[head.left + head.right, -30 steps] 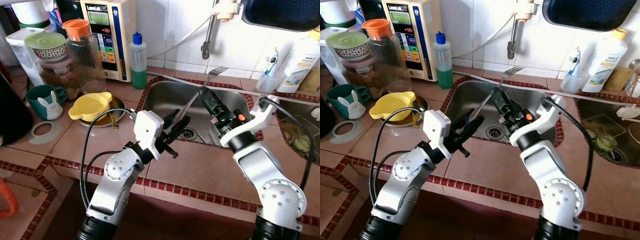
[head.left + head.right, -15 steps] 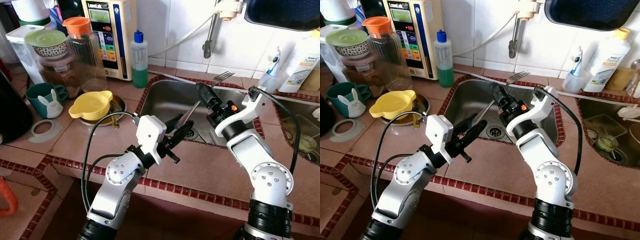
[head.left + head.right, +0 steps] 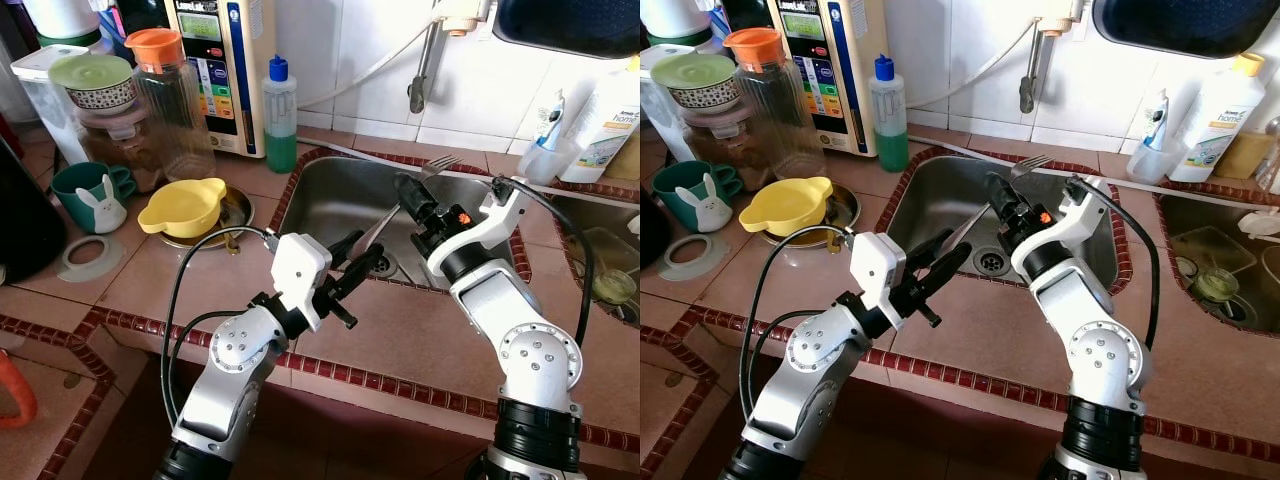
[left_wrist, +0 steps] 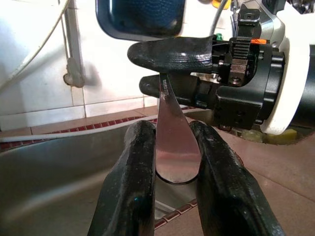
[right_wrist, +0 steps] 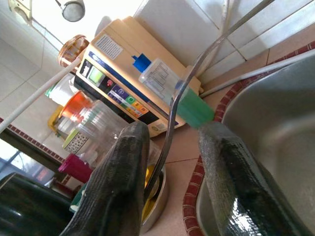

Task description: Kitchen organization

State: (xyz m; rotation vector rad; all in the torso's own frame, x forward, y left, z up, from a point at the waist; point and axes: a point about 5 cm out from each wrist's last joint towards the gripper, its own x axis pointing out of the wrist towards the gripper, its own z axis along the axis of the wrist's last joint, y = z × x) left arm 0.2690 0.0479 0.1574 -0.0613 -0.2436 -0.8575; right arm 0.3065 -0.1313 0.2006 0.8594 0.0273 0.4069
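The right end effector [image 3: 412, 198] stood open around a fork [image 3: 400, 206] mid-shaft at frame centre, above the steel sink [image 3: 340, 190], tines toward the upper right. The left end effector [image 3: 352, 265] had its fingers [image 4: 129, 182] set narrowly on either side of the fork's handle end, whether touching is unclear. A yellow bowl [image 3: 182, 207] sat on the tabletop [image 3: 130, 280] at left.

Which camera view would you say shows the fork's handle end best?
The left wrist view: the fork handle end sits large between the left gripper fingers. Eye views show it small over the sink; the right wrist view shows its neck.
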